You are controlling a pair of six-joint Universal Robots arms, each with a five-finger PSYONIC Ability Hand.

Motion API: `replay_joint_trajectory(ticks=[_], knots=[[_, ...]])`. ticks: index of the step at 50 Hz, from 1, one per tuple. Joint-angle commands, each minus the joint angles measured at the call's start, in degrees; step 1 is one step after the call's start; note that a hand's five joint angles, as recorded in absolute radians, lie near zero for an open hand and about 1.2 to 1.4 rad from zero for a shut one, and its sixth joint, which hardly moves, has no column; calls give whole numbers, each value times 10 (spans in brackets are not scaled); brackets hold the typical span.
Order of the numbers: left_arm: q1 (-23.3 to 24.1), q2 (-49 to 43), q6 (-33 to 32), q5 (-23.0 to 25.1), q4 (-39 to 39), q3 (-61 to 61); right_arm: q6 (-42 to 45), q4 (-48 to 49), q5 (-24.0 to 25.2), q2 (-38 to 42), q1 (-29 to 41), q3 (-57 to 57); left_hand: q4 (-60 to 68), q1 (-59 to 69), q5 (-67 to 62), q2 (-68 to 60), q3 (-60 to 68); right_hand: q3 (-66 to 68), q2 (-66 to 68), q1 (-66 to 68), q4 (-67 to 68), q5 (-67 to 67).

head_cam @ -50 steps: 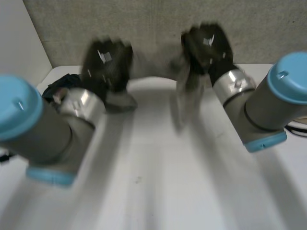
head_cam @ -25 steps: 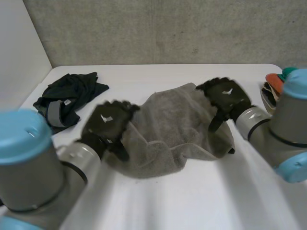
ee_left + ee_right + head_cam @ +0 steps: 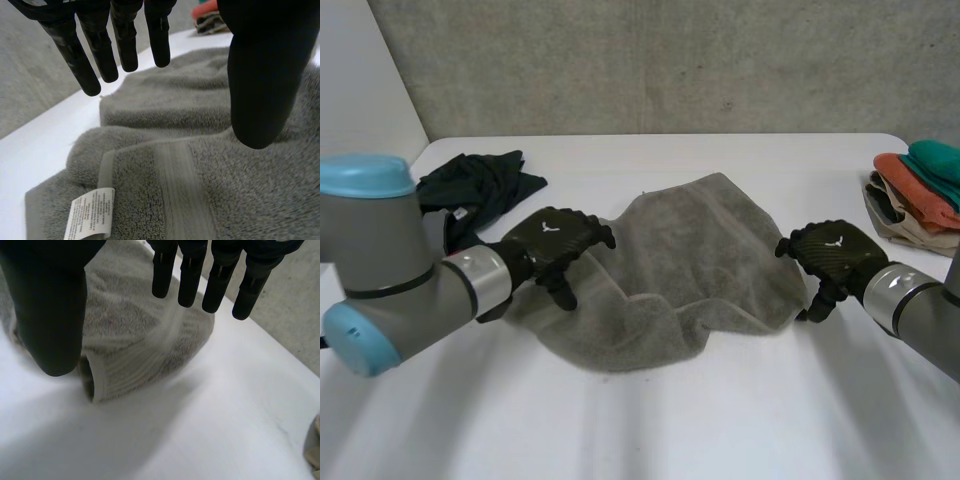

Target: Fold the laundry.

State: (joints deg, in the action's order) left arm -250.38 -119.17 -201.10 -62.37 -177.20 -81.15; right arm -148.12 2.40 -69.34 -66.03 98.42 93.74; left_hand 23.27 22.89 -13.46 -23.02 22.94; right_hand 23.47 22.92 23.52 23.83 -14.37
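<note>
I'm seeing a plain grey towel [image 3: 690, 260], with a smoother woven band across it under my black left hand [image 3: 270, 75] and a white label [image 3: 90, 212] with dark print. Right hand [image 3: 50, 305] black too. White table [image 3: 720, 420]. Black garment [image 3: 485, 185]. Teal, orange and beige folded pile [image 3: 920, 185].

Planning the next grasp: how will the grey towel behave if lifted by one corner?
Probably floppy: the grey towel lies in soft bumps and folds. Its thick pile suggests some weight, so it likely sags. Rough pile: unlikely to slip.
</note>
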Motion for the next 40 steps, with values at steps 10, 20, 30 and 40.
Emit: replay_joint_trajectory(ticks=[10,20,30,40], knots=[[26,-150,-86,-71,39,145,-66,86,18,96,-2,-21,110,114,-108,-112,113,388,394,388,385,-379],[36,-173,-90,-104,5,167,-119,101,44,53,-3,2,392,396,-391,-395,396,565,571,565,562,-556],[39,-192,-107,-105,-10,184,-105,111,53,21,3,36,100,104,-98,-102,103,565,571,565,562,-556],[47,-165,-112,-108,-21,161,-93,111,51,23,4,34,113,117,-111,-116,117,565,571,565,562,-556]])
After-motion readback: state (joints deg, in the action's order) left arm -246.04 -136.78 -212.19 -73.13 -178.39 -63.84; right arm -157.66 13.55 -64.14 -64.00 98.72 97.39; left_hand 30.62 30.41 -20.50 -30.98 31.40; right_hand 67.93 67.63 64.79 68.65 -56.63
